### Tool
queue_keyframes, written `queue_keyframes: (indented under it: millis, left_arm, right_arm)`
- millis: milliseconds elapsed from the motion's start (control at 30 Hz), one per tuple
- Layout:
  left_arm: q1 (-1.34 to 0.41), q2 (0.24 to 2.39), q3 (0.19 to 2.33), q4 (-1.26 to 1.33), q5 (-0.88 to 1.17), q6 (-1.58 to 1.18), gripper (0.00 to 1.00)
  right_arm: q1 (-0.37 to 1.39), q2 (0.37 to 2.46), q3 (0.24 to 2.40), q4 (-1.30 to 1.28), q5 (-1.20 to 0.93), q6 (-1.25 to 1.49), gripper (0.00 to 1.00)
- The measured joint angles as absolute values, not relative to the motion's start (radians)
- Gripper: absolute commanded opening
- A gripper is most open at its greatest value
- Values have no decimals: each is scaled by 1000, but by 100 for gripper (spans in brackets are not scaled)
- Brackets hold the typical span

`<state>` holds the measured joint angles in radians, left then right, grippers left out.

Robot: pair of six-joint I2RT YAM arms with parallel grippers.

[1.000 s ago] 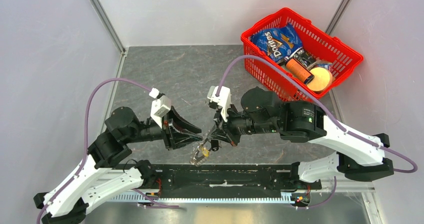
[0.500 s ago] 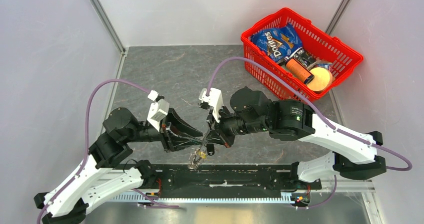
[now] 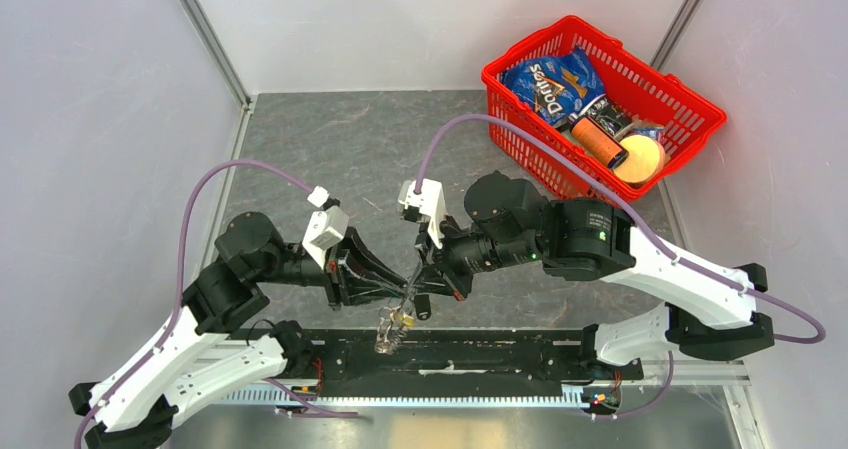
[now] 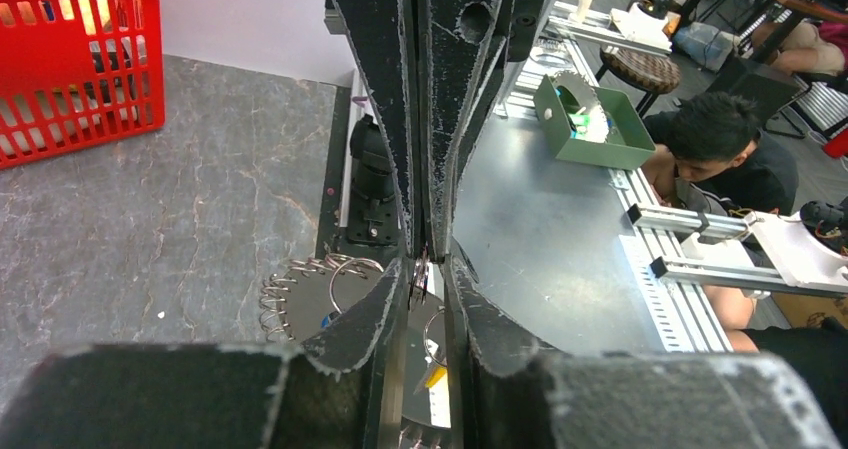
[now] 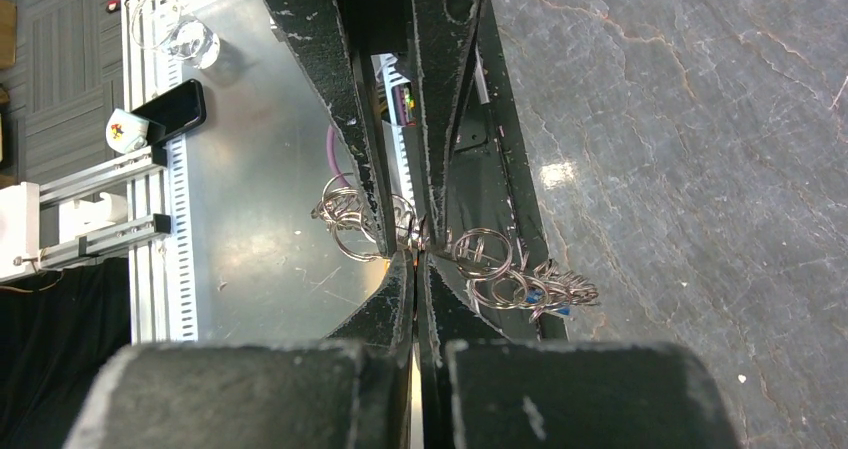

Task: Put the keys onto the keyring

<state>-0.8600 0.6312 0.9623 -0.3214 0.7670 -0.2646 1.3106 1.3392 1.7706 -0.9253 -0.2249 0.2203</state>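
Hanging from where the two arms' fingertips meet, the keyring [image 3: 392, 321] is over the bench's [image 3: 330, 159] near edge, just by the arm bases. Right end effector [image 5: 417, 257] is fully closed, pinching the ring wire. Left end effector [image 4: 425, 261] is nearly closed with thin metal in the slit; can't tell if gripped. Yellow key [image 4: 432, 374] shows in that gap. Red basket [image 3: 600, 99] sits far right.

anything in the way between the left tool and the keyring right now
Nothing visible. The left tool sits tip to tip with the right tool, which pinches the keyring; its rings lie right at the left fingertips.
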Motion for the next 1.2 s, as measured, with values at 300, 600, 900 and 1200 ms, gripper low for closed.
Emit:
queue_keyframes:
  millis: [300,600,900,1200]
  left_arm:
    - [-860,635,969,-344,789,-247,16]
    - [-860,644,972,-369,807,-239,2]
    - [-860,660,973,-378,851,-238,2]
    - [-860,582,902,-246,830,-260,2]
  right_arm:
    - [1306,1344,1775,-939,-246,216,0]
    - [1305,1358,1781,-962,-265,216,0]
    - [1305,1382,1804,-998,-290,215,4]
    - [1305,1371,1801,-953,-270,221,43]
